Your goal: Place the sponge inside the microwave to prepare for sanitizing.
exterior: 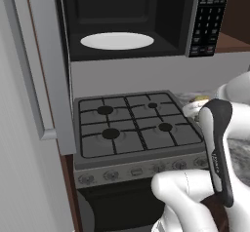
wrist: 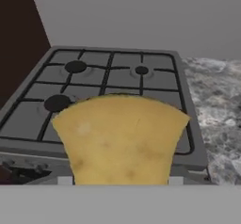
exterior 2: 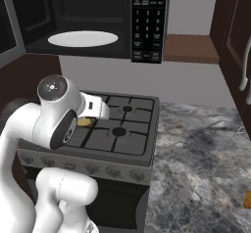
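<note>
The sponge (wrist: 121,140), a yellowish-tan soft block, takes up the lower middle of the hand view and hangs over the stove's front edge. My gripper (exterior 2: 90,116) is shut on the sponge (exterior 2: 84,122); its fingertips show on either side of the block. From the left base view, a sliver of the sponge (exterior: 200,99) shows by the hand, right of the stove. The microwave (exterior: 132,21) is mounted above the stove with its door (exterior: 46,65) swung open to the left. Its white round plate (exterior: 117,41) lies bare in the black cavity, well above the gripper.
The grey gas stove (exterior: 136,124) with four burners sits directly under the microwave. Speckled granite counter (exterior 2: 196,153) extends to the right. The button panel (exterior 2: 147,21) forms the cavity's right side. Dark wooden cabinets (exterior 2: 235,41) stand at the far right.
</note>
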